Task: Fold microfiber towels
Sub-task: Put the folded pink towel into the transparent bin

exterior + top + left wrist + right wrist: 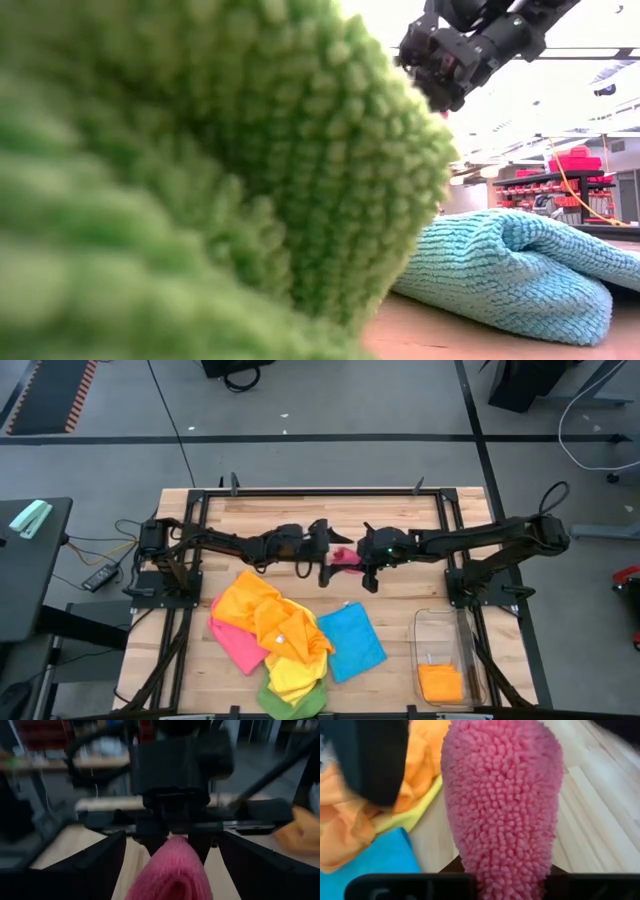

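Note:
A folded pink towel (346, 555) hangs in the air above the middle of the table, with my right gripper (362, 562) shut on it from the table's right. Facing it from the left, my left gripper (325, 556) stands open and level. In the left wrist view its fingers (107, 862) stand wide on either side of the pink towel's free end (172, 872), with gaps on both sides. A heap of orange (262, 610), pink (235, 642), yellow (292, 675) and green (290, 703) towels lies near the front edge. A blue towel (352, 642) lies beside it. My right gripper pinches the folded pink towel at one end (172, 840), with several layers between its two fingers. The fingers come from the table's right, slanting down. The towel sticks out past them toward my left gripper as a rounded roll (502, 805), lifted clear of the table.
A clear plastic bin (428, 628) stands at the near right with an orange cloth (440, 682) in it. A dark frame (300, 491) runs along the table's far side. The low view is mostly filled by the green towel (200, 180), with the blue towel (520, 270) behind it.

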{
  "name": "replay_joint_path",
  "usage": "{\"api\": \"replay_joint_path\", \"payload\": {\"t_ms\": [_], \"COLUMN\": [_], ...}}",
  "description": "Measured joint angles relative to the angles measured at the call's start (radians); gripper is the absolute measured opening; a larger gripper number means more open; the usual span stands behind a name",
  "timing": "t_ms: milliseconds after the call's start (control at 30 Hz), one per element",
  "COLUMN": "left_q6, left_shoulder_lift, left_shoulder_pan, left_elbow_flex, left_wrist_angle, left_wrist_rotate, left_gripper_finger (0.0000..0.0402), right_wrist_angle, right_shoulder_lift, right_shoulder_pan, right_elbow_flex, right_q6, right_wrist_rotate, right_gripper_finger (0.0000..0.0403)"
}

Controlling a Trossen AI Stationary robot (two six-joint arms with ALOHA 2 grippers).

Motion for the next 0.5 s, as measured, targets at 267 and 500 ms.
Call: {"api": "replay_joint_path", "payload": {"t_ms": [267,500], "left_q6": [-0.055,-0.117], "left_shoulder_lift": [0.0,0.0], "left_shoulder_pan": [0.014,0.017], "left_elbow_flex": [-0.184,-0.161], "left_wrist_angle": [0.445,0.488], "left_wrist_rotate": [0.002,0.075], "left_gripper_finger": [0.0305,0.0322], "right_wrist_angle": [0.04,0.17], "right_shoulder_lift": [-0.112,-0.092], "right_shoulder_pan": [0.046,0.065], "right_elbow_flex": [-0.057,-0.071], "right_q6": [0.001,-0.042], "right_wrist_rotate": [0.058,0.047], "right_gripper_finger": [0.0051,0.0051]}}
